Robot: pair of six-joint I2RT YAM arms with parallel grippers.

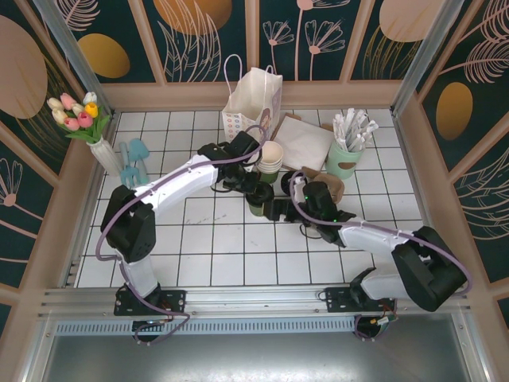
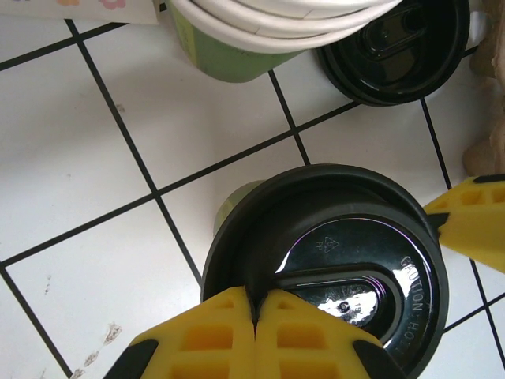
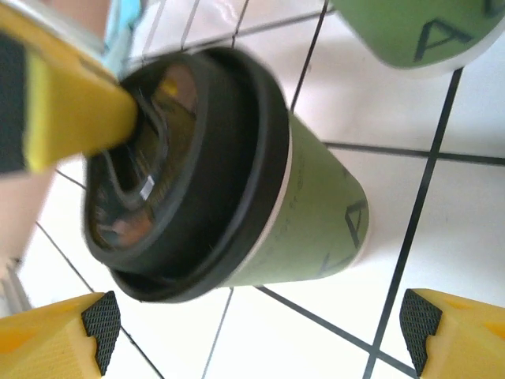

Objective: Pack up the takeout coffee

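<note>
A dark green paper coffee cup [image 1: 258, 200] with a black lid [image 2: 339, 260] is standing upright near the middle of the white tiled table [image 1: 207, 239]. It is just in front of a stack of empty cups [image 1: 270, 157] and well short of the white paper bag [image 1: 253, 99] at the back wall. The left gripper [image 2: 256, 308] is reaching in from above with its two yellow fingers pressed together, holding nothing, and their joined tips are resting on the near rim of the lid. The right gripper [image 3: 258, 330] is sitting low beside the cup with its jaws wide apart, one finger on each side and neither pad clearly touching the cup. A loose black lid [image 2: 398, 43] is lying on the tiles just beyond. The step in hand appears to be seating the lid, with the left fingers pushing down and the right gripper waiting to steady or take the cup. To do this well, the push should be going straight down on the rim rather than sideways, since a light paper cup is likely to tip easily. The right fingers should be closing on the cup's wall below the lid, gently enough not to crush it, before the left gripper lifts away. Whether the lid is snapped on all the way round cannot be told.
</note>
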